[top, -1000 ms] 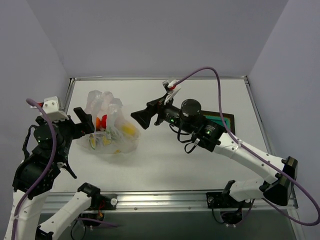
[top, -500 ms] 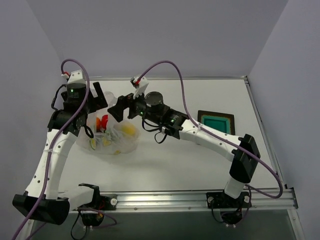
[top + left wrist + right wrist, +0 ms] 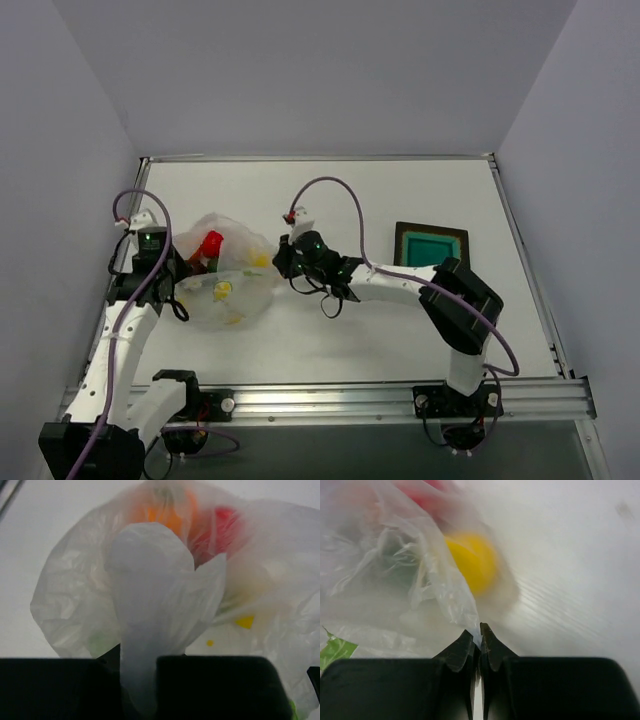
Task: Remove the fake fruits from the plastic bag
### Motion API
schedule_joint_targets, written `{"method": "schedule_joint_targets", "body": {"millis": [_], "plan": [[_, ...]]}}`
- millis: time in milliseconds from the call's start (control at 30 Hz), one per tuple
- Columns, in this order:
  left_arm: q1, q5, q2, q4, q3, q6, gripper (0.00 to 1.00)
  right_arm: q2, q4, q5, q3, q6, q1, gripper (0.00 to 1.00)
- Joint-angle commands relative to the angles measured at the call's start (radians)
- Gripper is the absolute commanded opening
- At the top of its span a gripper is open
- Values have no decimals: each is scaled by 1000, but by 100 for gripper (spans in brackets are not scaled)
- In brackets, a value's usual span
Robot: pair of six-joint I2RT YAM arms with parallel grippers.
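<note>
Lowered left end effector (image 3: 139,662), right end effector (image 3: 480,636), pinching bag (image 3: 236,300) (fruits (image 3: 472,562) inside)

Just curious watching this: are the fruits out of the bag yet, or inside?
Inside. The red fruit, orange fruit and yellow fruit show through the plastic of the bag.

A white table (image 3: 380,190) fills the top view, edged by a metal rail (image 3: 330,397) at 6 o'clock. Plain lavender-grey walls (image 3: 300,70) rise at 9, 12 and 3 o'clock under soft, even light.
</note>
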Motion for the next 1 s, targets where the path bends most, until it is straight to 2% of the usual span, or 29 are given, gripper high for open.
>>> {"method": "schedule_joint_targets", "body": {"millis": [0,100,233,400,500,567,667,700,800,900,967], "plan": [[7,-14,-54,37,-78,-125,2,-48,77,132,-156,46,-51,0],[8,-55,-59,63,-141,-181,2,-65,78,193,-264,41,-59,0],[12,-69,-11,181,-259,-242,3,-74,77,249,-345,53,-60,0],[5,-29,99,296,-255,-271,2,-140,22,339,-401,59,-60,0],[-75,-21,58,299,-218,-250,2,-214,-26,369,-401,46,-59,0],[-135,-69,5,258,-202,-224,2,-275,-69,366,-389,27,-51,1],[-211,-86,-113,218,-215,-204,2,-362,-124,349,-340,-9,-29,25],[-217,-83,-162,210,-232,-205,2,-387,-159,338,-324,-38,-23,44],[-220,-58,-233,206,-278,-207,2,-459,-267,309,-238,-82,-10,76],[-223,-31,-264,226,-304,-215,2,-523,-345,329,-145,-117,30,81],[-223,-19,-267,250,-323,-218,2,-551,-363,341,-87,-134,75,78]]}}
